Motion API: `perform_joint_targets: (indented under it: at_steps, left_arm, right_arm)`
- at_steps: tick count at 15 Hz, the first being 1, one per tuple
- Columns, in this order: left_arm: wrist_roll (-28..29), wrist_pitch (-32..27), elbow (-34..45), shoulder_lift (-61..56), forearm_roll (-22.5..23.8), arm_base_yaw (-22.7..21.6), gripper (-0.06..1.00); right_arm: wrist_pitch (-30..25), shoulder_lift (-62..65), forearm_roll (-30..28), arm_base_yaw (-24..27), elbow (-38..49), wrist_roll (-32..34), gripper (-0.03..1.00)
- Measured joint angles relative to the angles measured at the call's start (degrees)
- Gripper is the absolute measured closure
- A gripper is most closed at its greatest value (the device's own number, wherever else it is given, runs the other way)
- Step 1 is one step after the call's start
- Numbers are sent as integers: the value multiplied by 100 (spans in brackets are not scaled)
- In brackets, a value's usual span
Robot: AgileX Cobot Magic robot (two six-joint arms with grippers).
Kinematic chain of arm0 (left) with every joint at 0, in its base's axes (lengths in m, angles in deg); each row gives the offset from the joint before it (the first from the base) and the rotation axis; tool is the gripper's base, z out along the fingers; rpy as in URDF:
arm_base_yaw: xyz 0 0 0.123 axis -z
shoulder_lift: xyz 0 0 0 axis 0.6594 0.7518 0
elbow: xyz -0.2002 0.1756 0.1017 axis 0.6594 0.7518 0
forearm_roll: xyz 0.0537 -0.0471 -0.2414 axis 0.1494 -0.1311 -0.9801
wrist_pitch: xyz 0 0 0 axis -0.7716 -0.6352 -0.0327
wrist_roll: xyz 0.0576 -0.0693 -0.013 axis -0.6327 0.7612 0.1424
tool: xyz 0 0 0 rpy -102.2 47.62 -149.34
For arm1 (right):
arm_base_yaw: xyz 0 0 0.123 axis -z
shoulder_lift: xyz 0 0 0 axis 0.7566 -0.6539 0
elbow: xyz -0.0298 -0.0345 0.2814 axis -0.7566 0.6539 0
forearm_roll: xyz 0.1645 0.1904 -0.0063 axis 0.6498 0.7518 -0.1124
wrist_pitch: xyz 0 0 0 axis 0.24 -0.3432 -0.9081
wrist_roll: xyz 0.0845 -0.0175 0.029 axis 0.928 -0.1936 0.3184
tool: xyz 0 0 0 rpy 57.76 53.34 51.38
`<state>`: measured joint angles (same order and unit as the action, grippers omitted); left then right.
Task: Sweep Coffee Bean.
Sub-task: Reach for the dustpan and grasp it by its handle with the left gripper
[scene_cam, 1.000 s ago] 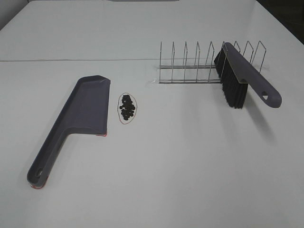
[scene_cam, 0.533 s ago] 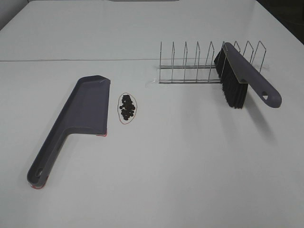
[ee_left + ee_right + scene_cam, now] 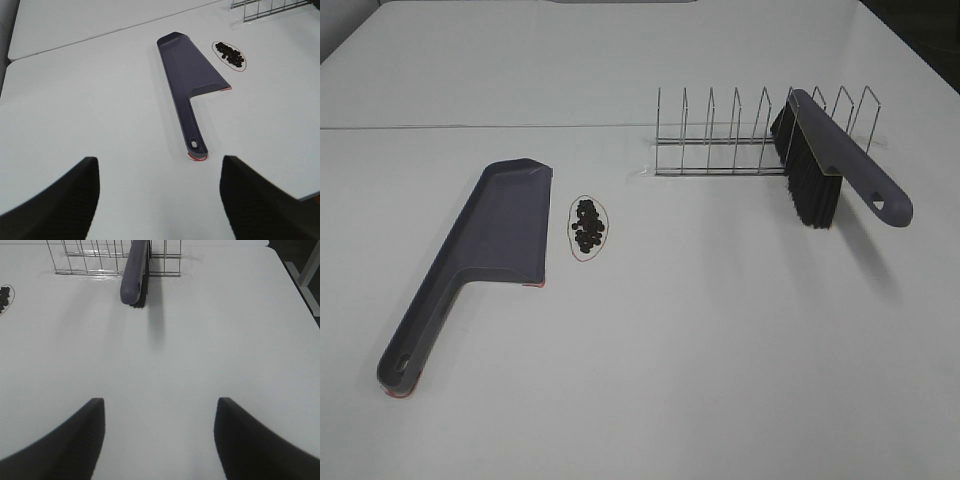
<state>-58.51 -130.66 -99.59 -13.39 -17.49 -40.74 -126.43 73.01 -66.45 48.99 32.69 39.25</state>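
A small pile of dark coffee beans [image 3: 588, 226] lies on the white table inside a thin red string loop, just right of the purple dustpan [image 3: 490, 240]. The beans [image 3: 230, 54] and dustpan [image 3: 189, 72] also show in the left wrist view. A purple brush [image 3: 825, 165] with black bristles leans in the wire rack [image 3: 760, 135]; its handle end [image 3: 134, 277] shows in the right wrist view. My left gripper [image 3: 159, 197] is open and empty, well back from the dustpan handle. My right gripper [image 3: 159, 435] is open and empty, well back from the brush. Neither gripper shows in the exterior high view.
The wire rack [image 3: 100, 257] stands at the back right of the table. A seam runs across the table [image 3: 470, 127] behind the dustpan. The table's right edge [image 3: 295, 285] and a dark floor lie beyond the brush.
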Motion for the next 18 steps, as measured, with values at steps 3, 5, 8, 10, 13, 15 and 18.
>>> perform_joint_targets:
  at_steps: [3,5,8,10,13,15,18]
  left_arm:
    - [0,0,0,0,0,0,29]
    - [0,0,0,0,0,0,29]
    - [0,0,0,0,0,0,29]
    - [0,0,0,0,0,0,29]
    - [0,0,0,0,0,0,29]
    - [0,0,0,0,0,0,29]
    - [0,0,0,0,0,0,29]
  right_arm:
    - [0,0,0,0,0,0,36]
    - [0,0,0,0,0,0,36]
    - [0,0,0,0,0,0,36]
    - [0,0,0,0,0,0,36]
    - [0,0,0,0,0,0,36]
    - [0,0,0,0,0,0,36]
    - [0,0,0,0,0,0,36]
